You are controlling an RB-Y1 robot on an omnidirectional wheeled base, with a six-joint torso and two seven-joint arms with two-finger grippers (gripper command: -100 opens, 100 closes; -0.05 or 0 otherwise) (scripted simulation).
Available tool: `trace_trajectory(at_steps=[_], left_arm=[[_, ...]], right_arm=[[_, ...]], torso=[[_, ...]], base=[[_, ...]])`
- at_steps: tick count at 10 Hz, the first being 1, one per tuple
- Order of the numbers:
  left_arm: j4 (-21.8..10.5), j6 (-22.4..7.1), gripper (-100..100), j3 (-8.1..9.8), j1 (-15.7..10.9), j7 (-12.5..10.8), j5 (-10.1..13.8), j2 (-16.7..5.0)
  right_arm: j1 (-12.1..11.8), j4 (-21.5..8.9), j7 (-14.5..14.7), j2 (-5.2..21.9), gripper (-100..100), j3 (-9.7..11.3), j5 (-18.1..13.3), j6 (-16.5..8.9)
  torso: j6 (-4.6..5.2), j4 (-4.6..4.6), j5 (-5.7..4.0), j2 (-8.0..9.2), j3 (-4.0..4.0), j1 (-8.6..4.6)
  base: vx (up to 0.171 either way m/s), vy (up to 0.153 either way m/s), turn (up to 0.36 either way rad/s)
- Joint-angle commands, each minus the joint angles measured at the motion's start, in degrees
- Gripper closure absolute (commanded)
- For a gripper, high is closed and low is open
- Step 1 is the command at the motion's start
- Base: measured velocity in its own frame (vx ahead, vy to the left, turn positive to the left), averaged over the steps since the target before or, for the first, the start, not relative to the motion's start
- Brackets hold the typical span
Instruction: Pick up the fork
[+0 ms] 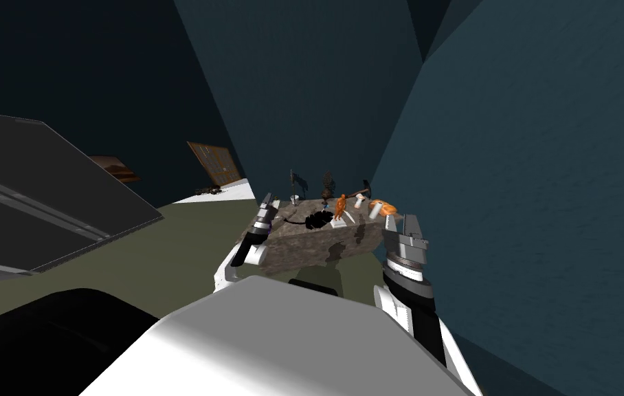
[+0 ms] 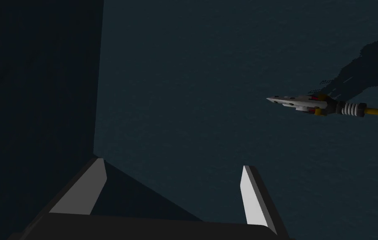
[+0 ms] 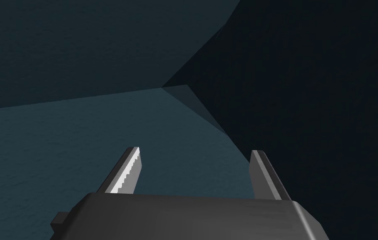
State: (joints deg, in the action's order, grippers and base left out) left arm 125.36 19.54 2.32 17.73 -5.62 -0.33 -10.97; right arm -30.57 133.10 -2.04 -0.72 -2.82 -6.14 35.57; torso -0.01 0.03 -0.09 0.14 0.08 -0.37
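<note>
- The robot stood facing a mottled stone-look worktop (image 1: 304,249) crowded with small things. An orange figurine (image 1: 340,205) stood upright near the middle of it.
- What I took for the fork (image 1: 350,217) was a thin pale sliver lying flat on the worktop, just beside the figurine's base on its right. It was too small to make out tines or handle, so I couldn't be sure of it.
- Its long axis seemed to slant from beside the figurine towards the worktop's near right edge. I couldn't tell which end was which.
- The left hand (image 1: 267,201) hung at the worktop's left edge, well to the left of the figurine. Its two blades were spread wide with nothing between them.
- The right hand (image 1: 402,220) hung at the right edge, right of the figurine. It too was spread open and empty, pointing up and away from the worktop.
- The sliver lay between the two hands, and to my eye nearer the right one. That arm looked the better placed.
- It would have to tip down and swing in leftward towards the figurine, then turn so the blades straddled the sliver across its slant.
- Two white cups (image 1: 374,212) stood close behind, so there was little room there.
</note>
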Motion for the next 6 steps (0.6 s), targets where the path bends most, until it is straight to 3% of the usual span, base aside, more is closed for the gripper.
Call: trace_trajectory(at_steps=[1,3,4,5,6], left_arm=[[-2.9,-2.9,-100,-0.35,-2.9,0.1,0.7,-1.1],[-3.6,-4.1,-100,-0.35,-3.9,0.1,0.7,-1.1],[-6.3,-6.2,-100,-0.40,-6.4,0.0,1.5,-2.4],[-6.3,-7.3,-100,-0.40,-6.6,0.0,1.5,-2.4],[-9.2,-9.0,-100,-0.40,-9.3,-0.1,2.3,-3.7]], right_arm=[[0.0,0.0,0.0,0.0,0,0.0,0.0,0.0],[0.0,0.0,0.0,0.0,0,0.0,0.0,0.0],[0.0,0.0,0.0,0.0,0,0.0,0.0,0.0],[0.0,0.0,0.0,0.0,0,0.0,0.0,0.0],[0.0,0.0,0.0,0.0,0,0.0,0.0,0.0]], torso=[[0.00,0.00,0.00,0.00,0.00,0.00],[0.00,0.00,0.02,-0.04,-0.02,0.09],[-0.01,-0.01,0.04,-0.08,-0.04,0.22],[0.02,-0.02,0.03,-0.08,-0.05,0.14],[-0.01,-0.01,0.03,-0.06,-0.03,0.14]], base=[[-0.039,-0.092,-0.053],[-0.018,-0.055,-0.018],[-0.021,-0.067,-0.074],[-0.026,-0.067,-0.036],[-0.022,-0.080,-0.059]])
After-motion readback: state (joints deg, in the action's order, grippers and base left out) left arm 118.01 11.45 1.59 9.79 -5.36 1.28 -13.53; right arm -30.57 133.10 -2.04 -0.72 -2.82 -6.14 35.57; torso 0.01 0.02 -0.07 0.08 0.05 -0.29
